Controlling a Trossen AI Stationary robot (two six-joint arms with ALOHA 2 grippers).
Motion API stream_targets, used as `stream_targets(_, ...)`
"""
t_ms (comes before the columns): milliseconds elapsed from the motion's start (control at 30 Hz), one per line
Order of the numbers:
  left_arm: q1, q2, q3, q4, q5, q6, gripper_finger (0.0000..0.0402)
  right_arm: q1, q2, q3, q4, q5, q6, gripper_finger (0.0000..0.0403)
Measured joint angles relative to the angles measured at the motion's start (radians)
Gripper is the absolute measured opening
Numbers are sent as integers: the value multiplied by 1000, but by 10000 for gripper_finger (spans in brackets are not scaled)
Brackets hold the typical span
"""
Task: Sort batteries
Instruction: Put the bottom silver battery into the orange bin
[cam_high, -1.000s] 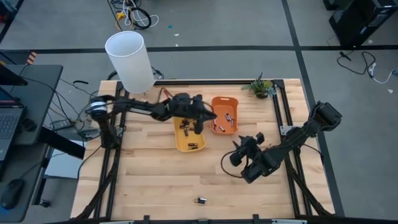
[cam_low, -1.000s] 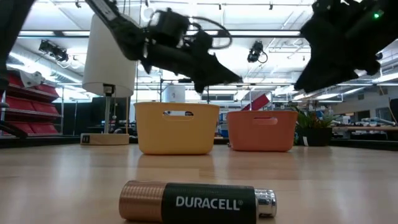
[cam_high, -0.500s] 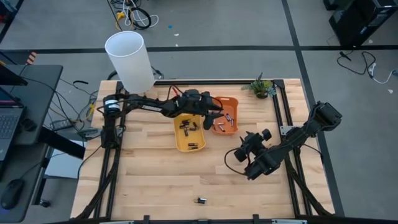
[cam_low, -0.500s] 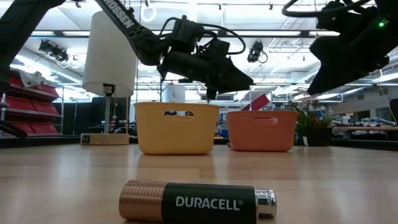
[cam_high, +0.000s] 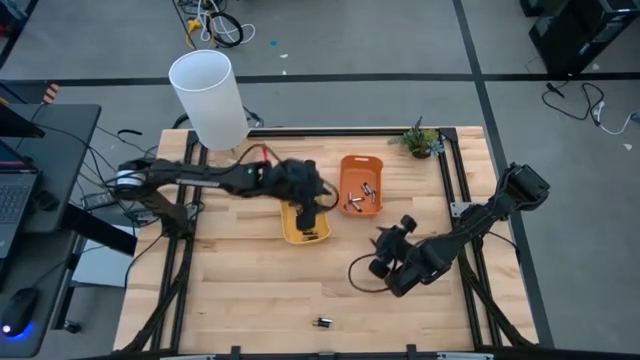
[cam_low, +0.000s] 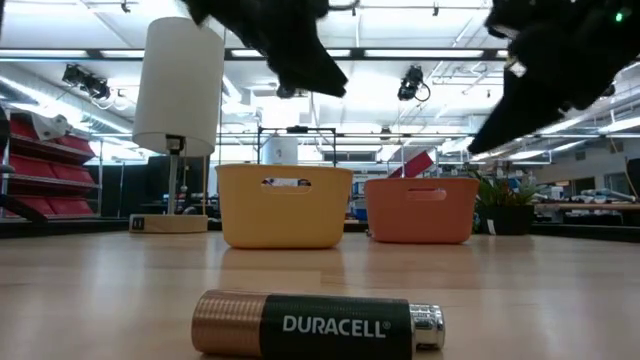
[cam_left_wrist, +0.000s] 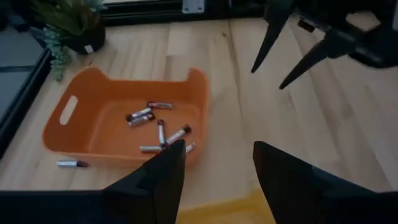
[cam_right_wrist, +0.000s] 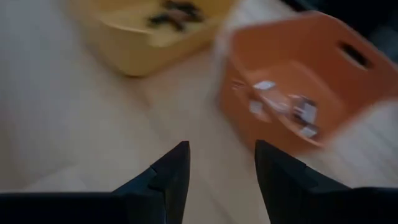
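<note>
On the wooden table (cam_high: 230, 280), left gripper (cam_left_wrist: 214, 171) and right gripper (cam_right_wrist: 217, 168) both gape empty.

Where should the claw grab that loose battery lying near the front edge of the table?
Take the battery across the middle of its round body, coming straight down from above. It lies flat on its side on the bare table, with nothing close by, so the claw's fingers can likely close on its two long sides without it rolling away.
</note>
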Motion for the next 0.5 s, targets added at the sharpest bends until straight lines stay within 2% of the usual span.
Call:
stream_targets(133, -105, -32, 0, -71, -95, -25, 203, 0, 0, 0, 214, -72, -225, 168)
stream_targets(267, -204, -33, -10, -91, -175, -85, 202, -1, 0, 0, 410, -187, -401, 168)
stream_targets(400, -295, -33, -59, -85, -299, -181, 202, -1, 28, 1, 582, -315, -510, 168)
stream_targets(500, -364, -33, -90, -81, -381, -281, 202, -1, 87, 1, 684, -361, -529, 168)
